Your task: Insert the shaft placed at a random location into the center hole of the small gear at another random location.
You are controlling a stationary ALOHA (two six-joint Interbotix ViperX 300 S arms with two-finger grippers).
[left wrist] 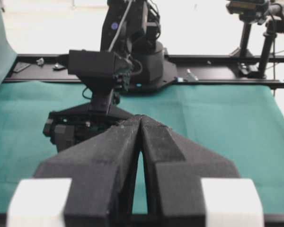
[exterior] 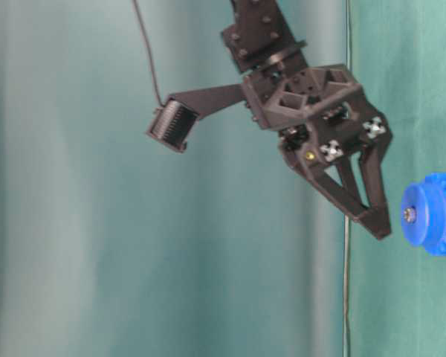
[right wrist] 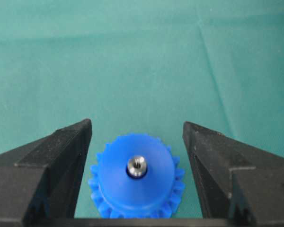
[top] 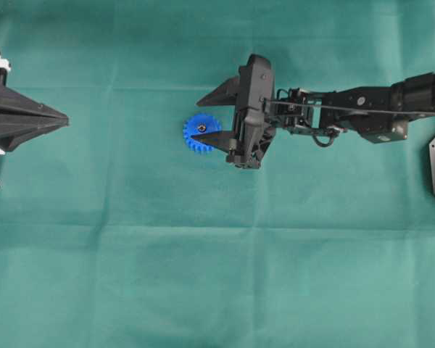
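Green cloth [top: 203, 275] covers the whole table; right arm [top: 362, 109] reaches in from the right edge of the overhead view to about the middle; right gripper [top: 209, 114] is spread wide and holds nothing — in its wrist view one finger [right wrist: 61, 156] sits left of the gear and the other right of it, both clear of the teeth; overhead, the lower fingertip overlaps the gear while the upper one points off above it; the table-level view shows the fingertips [exterior: 377, 222] just short of the gear's hub face, not touching; left gripper [top: 64, 116] is parked at the left edge of the overhead view, well apart from the gear, fingers pressed together with nothing between them — its own wrist view shows the pads [left wrist: 128, 142] meeting at the tip; small gear [right wrist: 137, 177] lies flat on the cloth just left of centre overhead, bright blue, teeth all round, hub up; shaft [right wrist: 137, 165] stands upright in the center hole [right wrist: 137, 173], silvery top protruding a little above the hub; only a thin dark ring of the hole shows around it
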